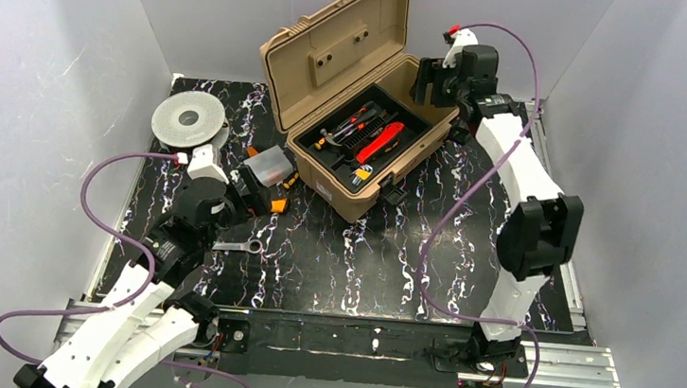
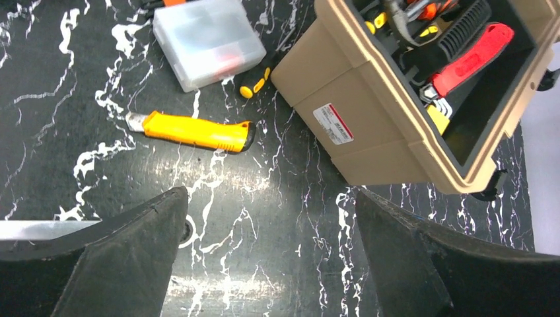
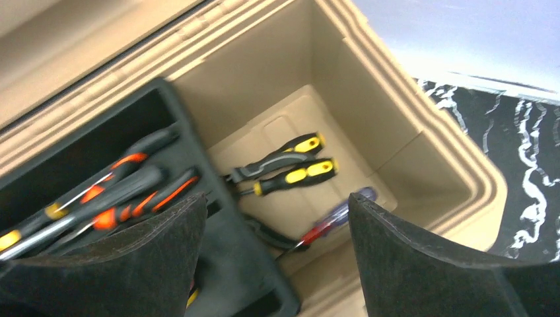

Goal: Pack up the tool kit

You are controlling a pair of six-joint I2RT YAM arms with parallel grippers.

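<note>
The tan toolbox (image 1: 322, 175) stands open on the desk (image 2: 264, 231) with its lid raised, and its black tray (image 3: 79, 142) holds orange-black screwdrivers (image 3: 112, 191). The right jaws hang released and empty over the toolbox's right end, where two yellow-black screwdrivers (image 3: 297, 175) lie on the box floor beside the tray, below the gap between the jaws. The left jaws, spread wide and empty, hover over the desk left of the toolbox, near a yellow utility knife (image 2: 195, 130).
</note>
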